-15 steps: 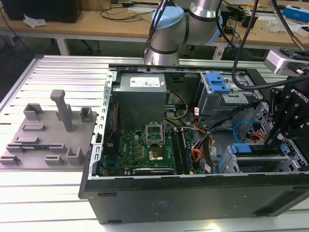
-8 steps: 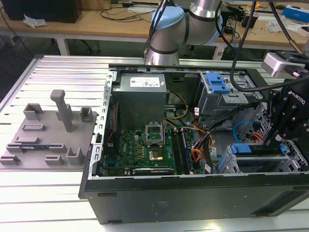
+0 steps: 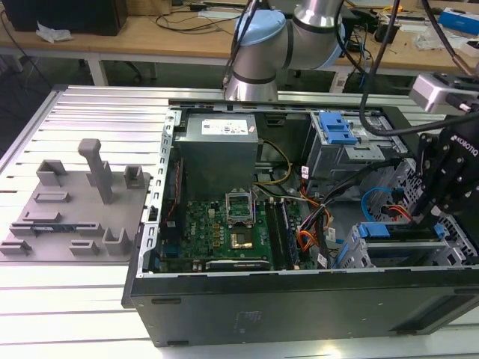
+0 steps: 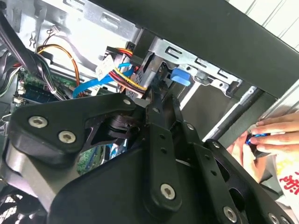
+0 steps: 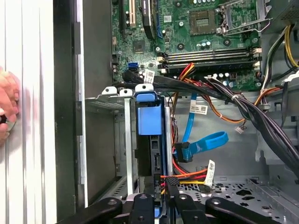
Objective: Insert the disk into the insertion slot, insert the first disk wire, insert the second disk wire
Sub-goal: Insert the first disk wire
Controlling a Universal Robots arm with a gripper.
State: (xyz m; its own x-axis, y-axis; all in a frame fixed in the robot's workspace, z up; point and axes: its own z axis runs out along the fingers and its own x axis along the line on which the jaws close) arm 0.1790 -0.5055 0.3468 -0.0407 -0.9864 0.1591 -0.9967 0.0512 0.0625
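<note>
Inside the PC case (image 3: 299, 307), first wrist view's lower centre, the tool (image 5: 159, 196), grip unclear, neighbours the first disk wire (image 5: 189, 176), disk (image 5: 149, 116) extending up-frame.

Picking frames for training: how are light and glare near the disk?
Exterior view: even light, black gripper covers part of the insertion slot. Second wrist view: gripper dark, table beyond bright. First wrist view: disk evenly lit, table glaring white.
</note>
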